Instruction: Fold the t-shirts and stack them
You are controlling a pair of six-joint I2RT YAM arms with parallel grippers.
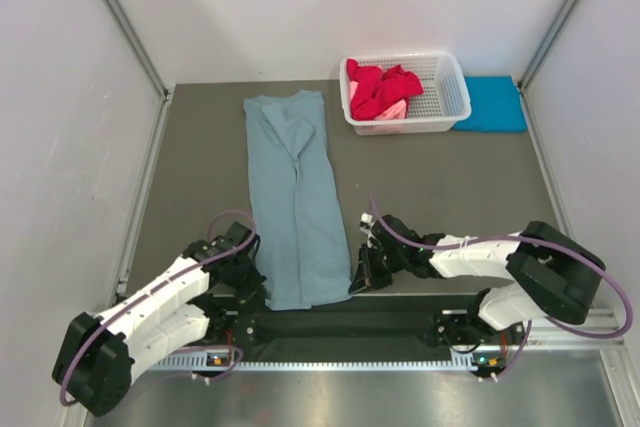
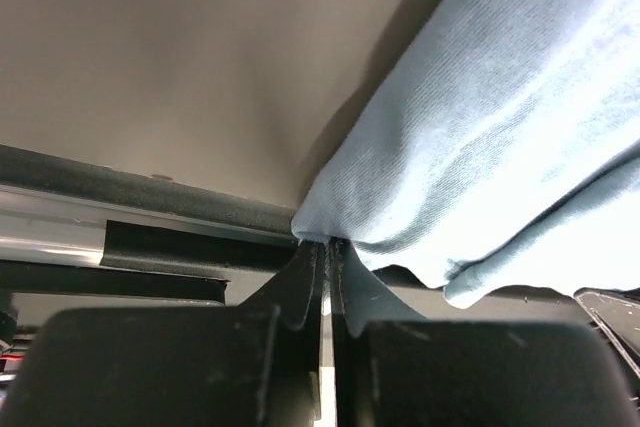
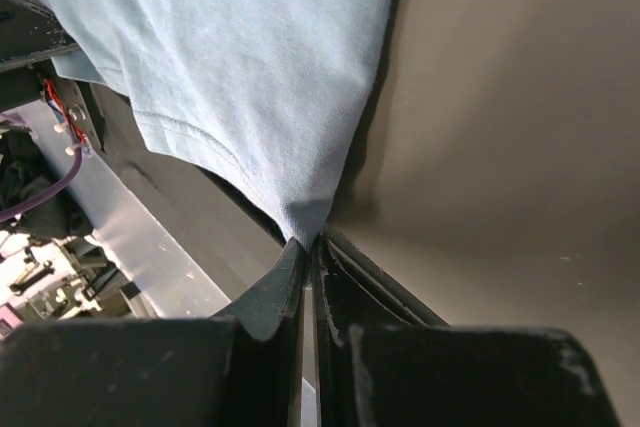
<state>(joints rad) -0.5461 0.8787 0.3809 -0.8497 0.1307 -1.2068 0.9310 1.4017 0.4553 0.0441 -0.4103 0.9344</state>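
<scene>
Pinched right at the lens of the left wrist view: the near-left corner of the grey-blue t-shirt, held between the closed black fingertips of the left claw. No gap between the jaws apart from the cloth itself. Rises up and to the right from that claw in soft folds, with a loose hem edge sagging just right of the fingertips. Shows bare brown-grey surface beyond and left of the claw, and a black bar running off to the left of the fingertips.

Same grip on the other side: right claw closed tight on the near-right corner of the shirt, cloth fanning up and left from the fingertips, stitched hem left of them, bare surface to the right.

Seen from above, both claws low at the near edge of the surface, one at each near corner, the shirt between them. Stretches straight away from the claws as a long narrow strip, sides folded in, lying flat with a creased ridge toward its far end.

Far beyond the right claw and off to its right: white lattice basket holding a crumpled red t-shirt with a pink t-shirt under it. Just right of the basket, touching it, a folded turquoise t-shirt flat on the surface.
</scene>
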